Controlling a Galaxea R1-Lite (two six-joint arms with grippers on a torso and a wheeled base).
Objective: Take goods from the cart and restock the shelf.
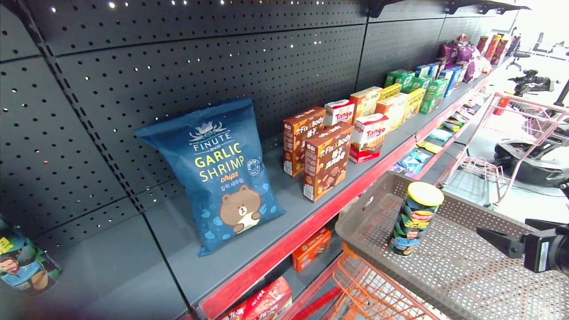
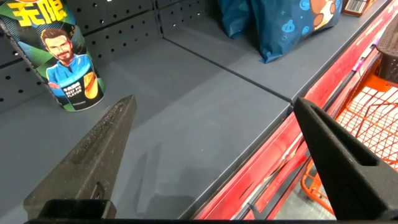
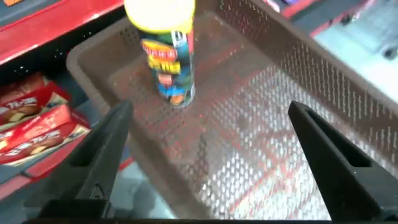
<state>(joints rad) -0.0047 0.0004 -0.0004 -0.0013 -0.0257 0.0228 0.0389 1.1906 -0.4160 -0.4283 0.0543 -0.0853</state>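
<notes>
Fronting black pegboard [image 1: 178,66], the grey shelf [image 1: 293,202] holds snack boxes [image 1: 326,162]; left gripper [image 2: 214,102] and right gripper [image 3: 210,107] jaws gape.

Black pegboard wall [image 1: 200,66] across upper left and centre, light pinpoints through holes. Grey shelf [image 1: 124,271] with red front edge below. Pale floor [image 1: 529,204] at right. Pink wire trolley [image 1: 524,133] right. Office chair [image 1: 518,51] upper right, bright glare behind.

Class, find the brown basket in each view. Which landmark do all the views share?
Head view: basket lower right, holding a can.
Left wrist view: its corner at the right edge.
Right wrist view: basket across the middle.
Shared landmark: the red shelf edge.
</notes>
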